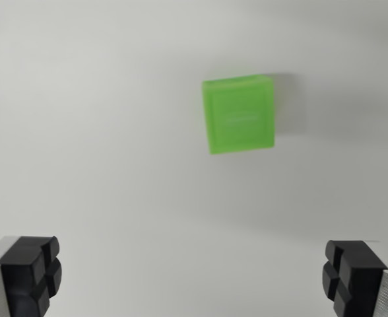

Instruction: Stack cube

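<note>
A green cube (239, 114) sits alone on the white table (101, 152), far and slightly right of centre — the gripper (194, 281), fingers spread wide and empty, hangs above, seemingly lining up for a pickup.

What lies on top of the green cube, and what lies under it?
Nothing sits on the green cube; its top face is bare. It rests on the white surface, casting a shadow on the wrist view's right. The patch directly beneath it is hidden.
</note>
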Robot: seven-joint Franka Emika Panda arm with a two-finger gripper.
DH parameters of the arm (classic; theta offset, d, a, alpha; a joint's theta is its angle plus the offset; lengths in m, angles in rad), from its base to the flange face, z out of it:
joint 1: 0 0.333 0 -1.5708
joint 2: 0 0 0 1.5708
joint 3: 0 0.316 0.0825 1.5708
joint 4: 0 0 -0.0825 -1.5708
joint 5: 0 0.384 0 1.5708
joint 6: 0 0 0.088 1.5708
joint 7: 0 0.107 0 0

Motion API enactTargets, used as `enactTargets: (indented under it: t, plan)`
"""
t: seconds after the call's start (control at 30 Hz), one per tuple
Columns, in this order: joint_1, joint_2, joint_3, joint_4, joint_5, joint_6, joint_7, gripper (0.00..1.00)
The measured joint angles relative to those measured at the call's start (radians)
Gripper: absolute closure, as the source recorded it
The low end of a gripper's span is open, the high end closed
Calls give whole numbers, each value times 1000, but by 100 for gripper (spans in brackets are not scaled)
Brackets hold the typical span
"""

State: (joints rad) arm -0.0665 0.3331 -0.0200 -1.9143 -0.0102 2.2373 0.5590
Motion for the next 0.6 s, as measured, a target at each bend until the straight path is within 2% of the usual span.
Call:
enactTargets:
  t: [0.6]
  plan:
    - [-50, 159, 7, 49, 10, 114, -192, 0]
